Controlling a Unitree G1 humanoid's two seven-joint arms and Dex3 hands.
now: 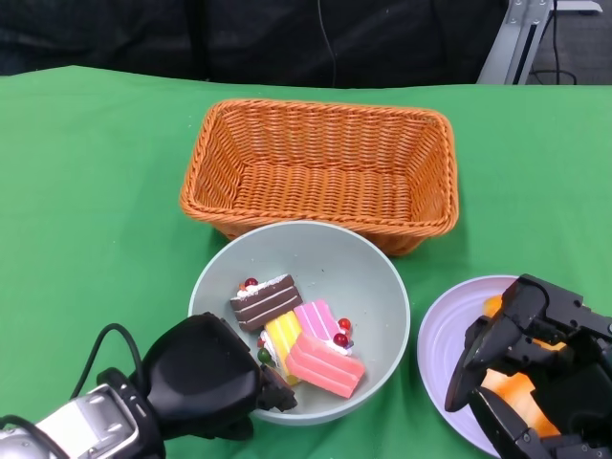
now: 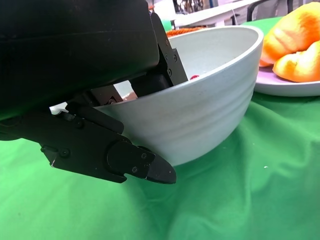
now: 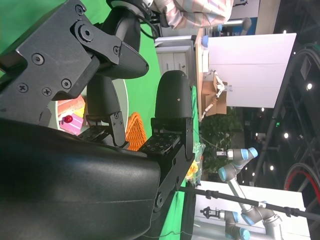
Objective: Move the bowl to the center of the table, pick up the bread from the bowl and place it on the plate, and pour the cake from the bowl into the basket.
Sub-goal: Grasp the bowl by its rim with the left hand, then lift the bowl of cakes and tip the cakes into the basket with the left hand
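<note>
In the head view the pale grey bowl [image 1: 316,287] sits at the middle of the frame on the green table [image 1: 86,172], just below the orange wicker basket [image 1: 320,167] that fills the upper centre. Several toy cake slices [image 1: 296,335] lie inside the bowl: a brown one, a yellow one and two pink ones.

The left hand [image 1: 206,378], at the lower left, has its open fingers around the bowl's near rim. The left wrist view shows how: one finger [image 2: 135,162] lies outside the wall while others hook over the edge, a position that looks suited to tipping the bowl toward the basket.

At the lower right, the lilac plate [image 1: 445,330] holds the orange bread [image 1: 512,387], so the bread step appears done. The right hand [image 1: 531,368] hovers over the plate with no bread in its fingers; how far they are closed, I cannot tell. The right wrist view shows its black fingers [image 3: 172,107] close up, and parts of the bowl and the basket.

What is probably left is the pour, which calls for lifting the bowl over the basket's near wall.
</note>
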